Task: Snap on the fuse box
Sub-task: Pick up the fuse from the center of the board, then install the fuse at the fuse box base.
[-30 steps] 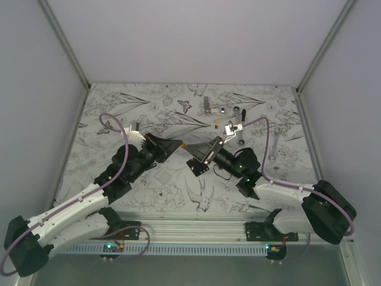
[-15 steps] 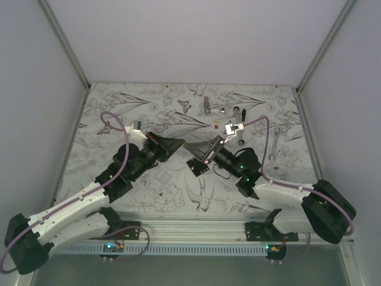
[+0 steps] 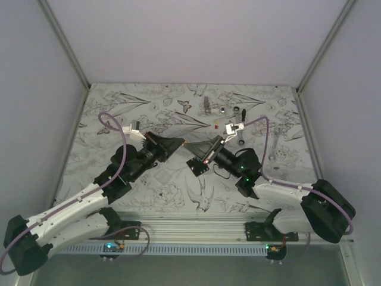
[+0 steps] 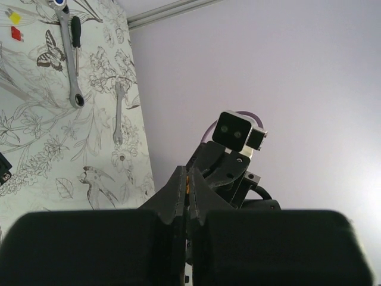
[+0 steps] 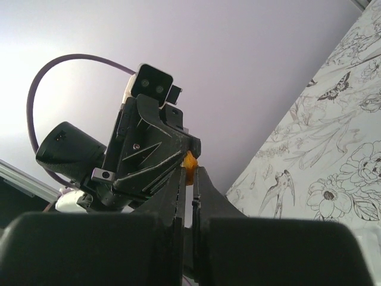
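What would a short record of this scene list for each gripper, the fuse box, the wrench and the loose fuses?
left gripper: shut on a small orange piece
right gripper: tip to tip with the left, shut on the same piece
fuse box: on the table near the right gripper, not held
ratchet wrench: flat on the far side of the table
loose fuses: red fuse, yellow fuse, both beside the wrench
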{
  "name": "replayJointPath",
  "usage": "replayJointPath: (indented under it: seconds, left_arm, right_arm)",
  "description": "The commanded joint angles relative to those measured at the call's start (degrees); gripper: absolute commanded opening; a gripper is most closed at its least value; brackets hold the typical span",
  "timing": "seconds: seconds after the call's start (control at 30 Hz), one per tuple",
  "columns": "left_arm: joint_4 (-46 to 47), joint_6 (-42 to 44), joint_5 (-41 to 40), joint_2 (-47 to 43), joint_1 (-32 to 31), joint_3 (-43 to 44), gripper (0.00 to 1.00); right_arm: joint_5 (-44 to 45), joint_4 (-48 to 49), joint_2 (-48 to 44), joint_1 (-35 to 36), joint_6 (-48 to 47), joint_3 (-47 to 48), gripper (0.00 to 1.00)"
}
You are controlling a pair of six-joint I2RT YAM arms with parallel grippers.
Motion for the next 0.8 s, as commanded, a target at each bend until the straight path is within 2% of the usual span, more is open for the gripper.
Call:
replayJointPath:
  seconds: [0.0,0.03,0.23,0.3,0.43,0.5,0.77]
  left_arm:
    - [2.05,-0.64,-1.1,-1.49,-0.53,-2.1,0.0]
    - [2.0,-0.17,-1.33,-1.79,-0.49,-2.49,0.0]
    - [0.69,4.5,-3.84,-3.81,-0.32,-5.32,0.24]
    - [-1.78,6.08,-4.58,-4.71,-0.03,-6.13,0.3]
    - [-8.36,9.98,-5.74,-7.44,1.3,-7.18,0.34]
    - [-11.54,12.54,-6.6,-9.09,1.99,-7.8,0.37]
    - [-25.89,19.96,-8.48,-14.41,4.48,-8.29,0.53]
  right_arm:
    - [0.11,1.38,-1.2,0.35,-1.45,1.02,0.01]
    - [-0.42,-0.42,-1.57,0.23,-2.23,1.37,0.0]
    - [-2.53,-18.3,-6.93,-0.51,-11.06,4.11,0.0]
    - [-2.48,-29.86,-8.79,-0.84,-16.15,6.76,0.0]
    - [1.92,-58.7,-9.66,-0.86,-28.82,16.07,0.0]
    - [4.01,-67.85,-8.66,-0.86,-33.17,19.74,0.0]
    - [11.71,-85.71,-3.46,-0.86,-43.72,27.28,0.0]
